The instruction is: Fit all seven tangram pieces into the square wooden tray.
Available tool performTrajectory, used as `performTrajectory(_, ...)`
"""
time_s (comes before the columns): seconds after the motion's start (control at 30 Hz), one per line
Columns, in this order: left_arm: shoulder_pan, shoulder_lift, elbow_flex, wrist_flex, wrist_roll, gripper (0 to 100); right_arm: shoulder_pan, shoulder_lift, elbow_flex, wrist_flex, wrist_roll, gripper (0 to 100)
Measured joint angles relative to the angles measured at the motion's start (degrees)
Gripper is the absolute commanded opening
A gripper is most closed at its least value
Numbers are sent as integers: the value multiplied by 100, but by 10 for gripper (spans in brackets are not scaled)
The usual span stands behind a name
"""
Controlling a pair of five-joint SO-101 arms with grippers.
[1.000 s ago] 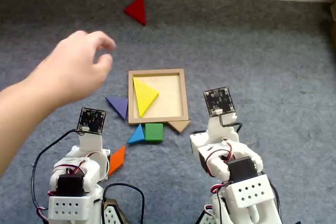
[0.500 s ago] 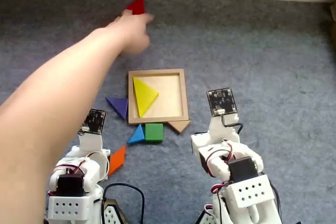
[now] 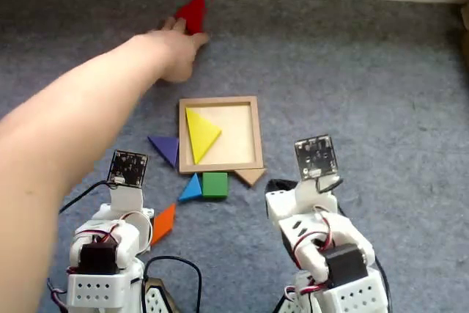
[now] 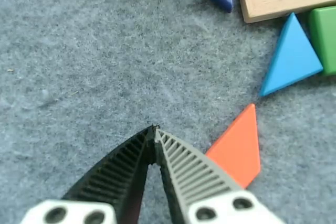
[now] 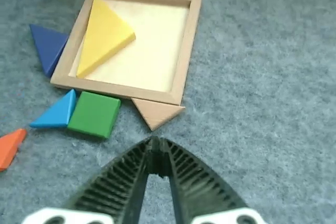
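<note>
The square wooden tray lies mid-table with a yellow triangle in its left half. Around its near-left corner lie a dark blue triangle, a light blue triangle, a green square, a tan triangle and an orange parallelogram. A red triangle rests far back, with a person's hand touching it. My left gripper is shut and empty, just beside the orange parallelogram. My right gripper is shut and empty, just short of the tan triangle.
The person's forearm stretches across the table's left side, above the left arm. Grey carpet covers the surface, with open room to the right of the tray. A pale wall edge runs along the back.
The person's hand has reached from the left middle to the far back and now touches the red triangle. The right arm has drawn back slightly toward the near edge.
</note>
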Motion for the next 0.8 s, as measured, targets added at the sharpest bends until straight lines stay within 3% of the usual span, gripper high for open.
performTrajectory(0.2,0,0,0,0,0,7,-149,-1266,853,9,0,15)
performTrajectory(0.8,0,0,0,0,0,7,-158,-1371,1415,9,0,15)
